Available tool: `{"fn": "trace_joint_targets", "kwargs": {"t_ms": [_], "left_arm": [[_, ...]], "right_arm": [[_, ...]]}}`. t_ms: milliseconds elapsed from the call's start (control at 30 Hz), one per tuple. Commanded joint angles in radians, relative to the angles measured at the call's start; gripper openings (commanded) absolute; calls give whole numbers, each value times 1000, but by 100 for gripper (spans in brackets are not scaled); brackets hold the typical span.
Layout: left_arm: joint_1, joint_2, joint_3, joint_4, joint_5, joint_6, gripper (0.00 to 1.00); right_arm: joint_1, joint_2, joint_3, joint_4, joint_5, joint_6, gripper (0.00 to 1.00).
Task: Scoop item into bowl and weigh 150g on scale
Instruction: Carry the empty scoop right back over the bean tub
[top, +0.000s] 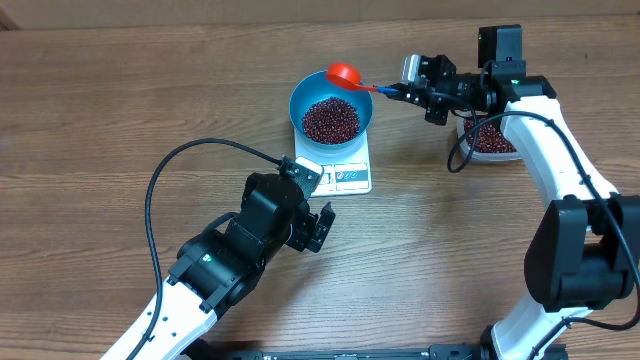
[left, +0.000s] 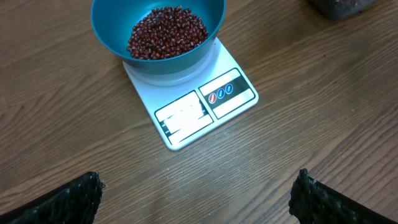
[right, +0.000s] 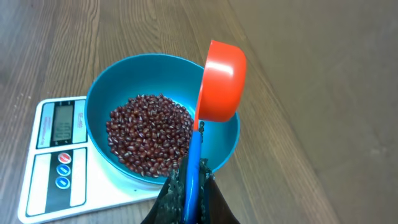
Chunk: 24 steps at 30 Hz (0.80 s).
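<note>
Right wrist view: the right gripper (right: 189, 183) pinches the blue handle (right: 194, 155) of the red scoop (right: 221, 81), tipped on edge over the blue bowl (right: 99, 93) of beans (right: 149, 134) on the scale (right: 50, 186); the left gripper (left: 199, 202) hangs spread wide. Tiny, glossy and loose, the beans would likely roll and spill, so move them only by the light, stiff scoop's handle. The display (right: 62, 121) is unreadable; the right arm (top: 540, 130) hides part of the clear tub (top: 492, 153).

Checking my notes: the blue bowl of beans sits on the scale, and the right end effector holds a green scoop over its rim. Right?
No: the scoop is red-orange, not green; the right wrist view shows it. The rest stands: blue bowl of beans on the scale, right end effector holding the scoop over its rim.
</note>
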Motion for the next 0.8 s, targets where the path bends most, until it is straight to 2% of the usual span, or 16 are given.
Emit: {"fn": "trace_joint_targets", "kwargs": {"t_ms": [0, 133, 333, 533, 767], "left_arm": [[5, 7, -1, 0, 12, 16, 100], [5, 7, -1, 0, 12, 16, 100], [5, 7, -1, 0, 12, 16, 100], [5, 7, -1, 0, 12, 16, 100], [5, 7, -1, 0, 12, 16, 99]], "right_arm": [[-11, -76, 7, -9, 10, 137, 4], [-29, -166, 12, -66, 122, 281, 4], [-60, -317, 12, -199, 475, 489, 4], [-84, -409, 12, -364, 686, 554, 4], [-84, -409, 10, -540, 893, 615, 4]]}}
